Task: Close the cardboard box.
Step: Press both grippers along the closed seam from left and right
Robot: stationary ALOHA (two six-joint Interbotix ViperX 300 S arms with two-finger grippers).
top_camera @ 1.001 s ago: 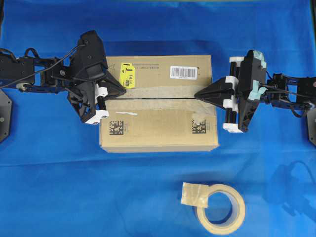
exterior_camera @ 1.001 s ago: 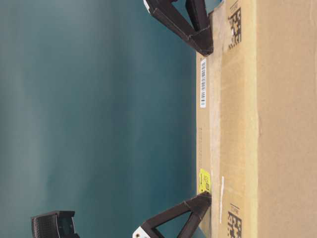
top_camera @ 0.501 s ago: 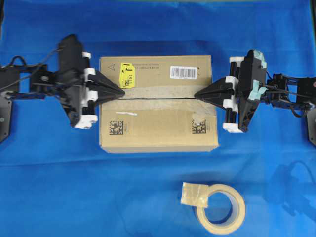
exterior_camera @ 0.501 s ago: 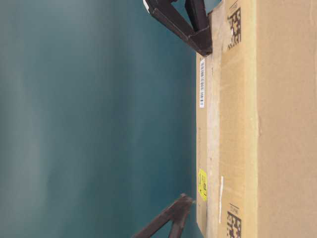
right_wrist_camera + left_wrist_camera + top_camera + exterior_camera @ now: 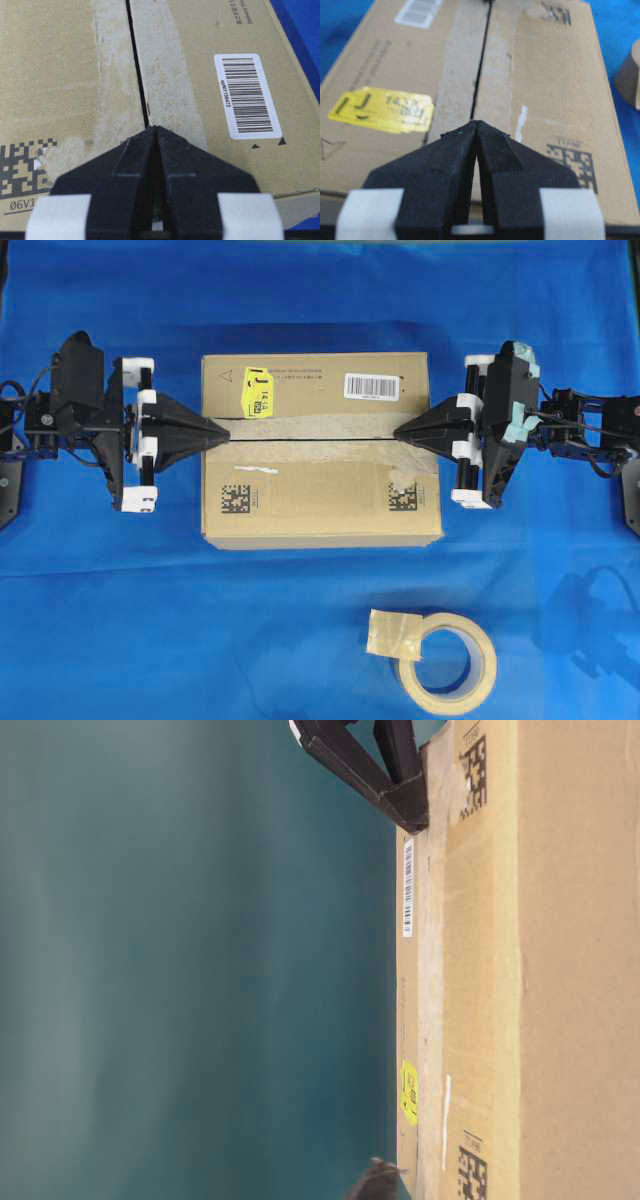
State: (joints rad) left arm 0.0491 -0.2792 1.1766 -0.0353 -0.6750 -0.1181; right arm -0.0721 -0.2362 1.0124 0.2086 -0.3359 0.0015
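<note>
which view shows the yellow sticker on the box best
The left wrist view: the yellow rectangular sticker on the large brown cardboard box is close and large, its black marks visible. The overhead view shows it whole but small. The table-level view catches it edge-on as a sliver. The right wrist view misses it.

My work surface is a table covered by a blue cloth (image 5: pixel 300 640). Directly on it rests the cardboard box (image 5: pixel 320 502), flaps down and meeting at a centre seam. Nearer the front edge lies a beige tape roll (image 5: pixel 450 660), well apart from the box.
</note>
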